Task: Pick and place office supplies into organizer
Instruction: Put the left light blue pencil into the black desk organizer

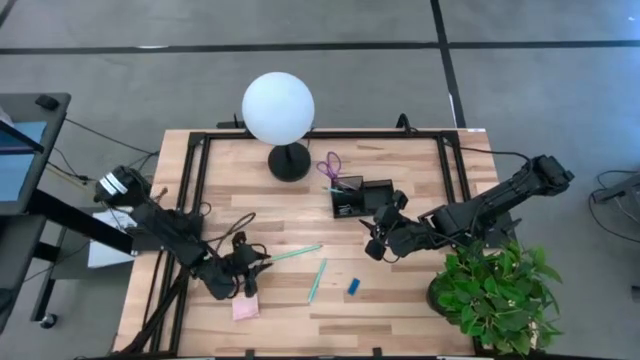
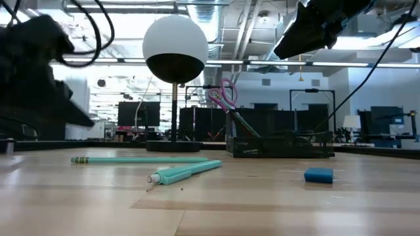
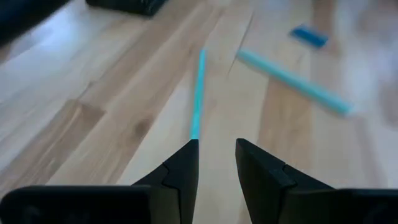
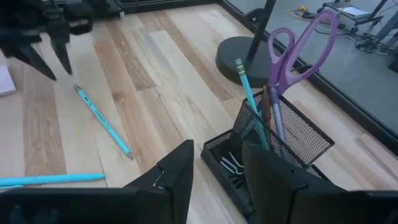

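My left gripper (image 1: 260, 265) (image 3: 214, 149) is open and hovers just above the near-left end of a thin teal pencil (image 1: 296, 253) (image 3: 198, 93) that lies flat on the table. A teal pen (image 1: 317, 280) (image 2: 187, 172), a blue eraser (image 1: 353, 287) (image 2: 319, 175) and a pink sticky-note pad (image 1: 245, 307) also lie on the wood. The black mesh organizer (image 1: 362, 198) (image 4: 283, 134) holds purple scissors (image 4: 298, 50), a teal pencil and a dark pen standing upright, with clips (image 4: 230, 165) in its tray. My right gripper (image 1: 373, 243) (image 4: 217, 158) is open, raised above the table just in front of the organizer.
The white globe lamp (image 1: 278, 108) stands on its round black base (image 1: 290, 162) at the far edge, left of the organizer. A green plant (image 1: 498, 292) sits at the near right corner. Black frame rails (image 1: 195, 170) run along the table's sides.
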Controlling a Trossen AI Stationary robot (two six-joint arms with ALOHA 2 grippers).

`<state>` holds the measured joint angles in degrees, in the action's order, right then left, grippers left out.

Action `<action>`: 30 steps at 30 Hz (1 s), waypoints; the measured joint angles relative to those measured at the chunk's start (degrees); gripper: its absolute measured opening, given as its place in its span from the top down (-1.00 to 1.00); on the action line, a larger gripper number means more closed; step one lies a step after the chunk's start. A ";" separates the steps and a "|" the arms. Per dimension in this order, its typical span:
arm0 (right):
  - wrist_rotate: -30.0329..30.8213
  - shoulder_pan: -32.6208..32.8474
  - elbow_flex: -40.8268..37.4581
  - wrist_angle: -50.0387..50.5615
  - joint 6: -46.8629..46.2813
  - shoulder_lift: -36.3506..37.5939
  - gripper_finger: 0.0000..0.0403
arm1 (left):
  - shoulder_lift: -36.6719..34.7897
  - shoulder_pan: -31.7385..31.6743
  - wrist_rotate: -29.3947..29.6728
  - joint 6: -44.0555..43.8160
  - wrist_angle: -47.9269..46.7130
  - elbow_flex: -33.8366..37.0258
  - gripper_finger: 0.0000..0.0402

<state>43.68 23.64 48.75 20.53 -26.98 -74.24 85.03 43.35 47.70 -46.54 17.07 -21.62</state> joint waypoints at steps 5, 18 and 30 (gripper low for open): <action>-0.13 -0.02 0.00 0.02 0.02 0.00 0.35 | 8.00 0.00 2.13 3.31 0.04 -1.69 0.49; -0.18 -0.02 0.00 0.02 0.00 0.00 0.35 | 15.30 -0.23 5.71 -5.09 0.94 -1.93 0.49; -0.20 -0.02 0.00 0.02 0.34 0.00 0.35 | 15.26 -6.93 -0.49 1.89 5.40 -1.01 0.49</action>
<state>43.48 23.62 48.75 20.56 -26.64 -74.24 100.29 36.43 47.21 -44.65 22.47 -22.63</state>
